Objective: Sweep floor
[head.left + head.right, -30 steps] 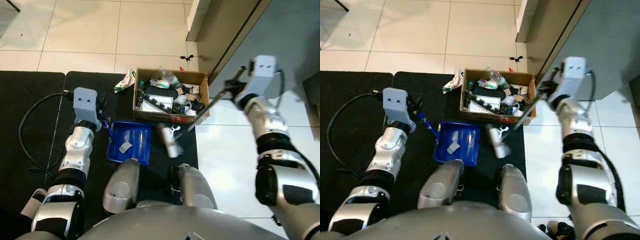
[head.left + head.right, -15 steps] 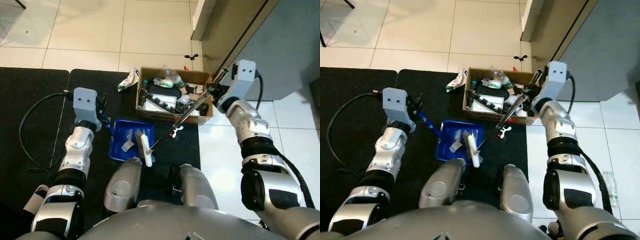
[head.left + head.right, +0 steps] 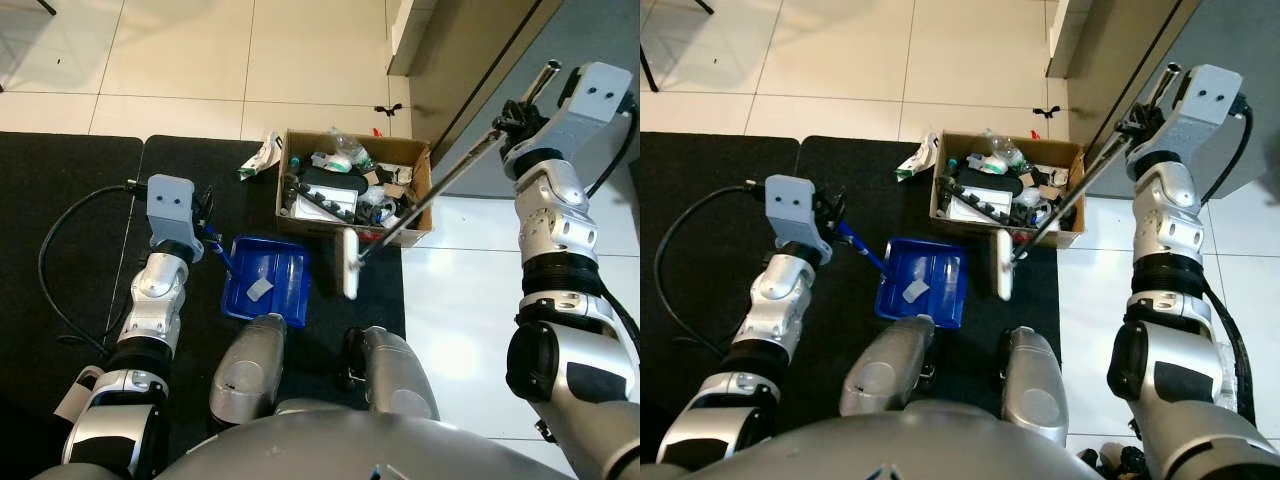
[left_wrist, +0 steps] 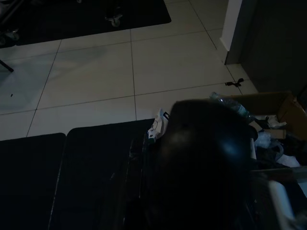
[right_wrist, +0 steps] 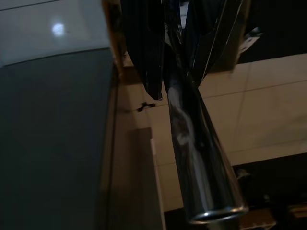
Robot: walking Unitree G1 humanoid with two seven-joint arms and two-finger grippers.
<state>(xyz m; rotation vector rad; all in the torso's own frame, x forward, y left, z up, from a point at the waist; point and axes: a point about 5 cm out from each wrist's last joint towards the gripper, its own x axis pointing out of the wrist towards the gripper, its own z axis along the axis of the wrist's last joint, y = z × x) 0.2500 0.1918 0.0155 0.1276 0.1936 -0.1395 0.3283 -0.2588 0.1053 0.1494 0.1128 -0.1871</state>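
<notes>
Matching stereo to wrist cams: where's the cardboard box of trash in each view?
Left eye view: cardboard box at upper centre, on the black mat's far edge, beyond the blue dustpan.
Right eye view: same spot, slightly further right.
Left wrist view: at the right edge, dim.
Right wrist view: cannot make it out behind the broom handle.
Shared landmark: the white-green wrapper just left of the box.

One blue dustpan (image 3: 264, 281), one broom (image 3: 349, 262), one cardboard box (image 3: 352, 187) of rubbish, two black mats (image 3: 60, 190).
</notes>
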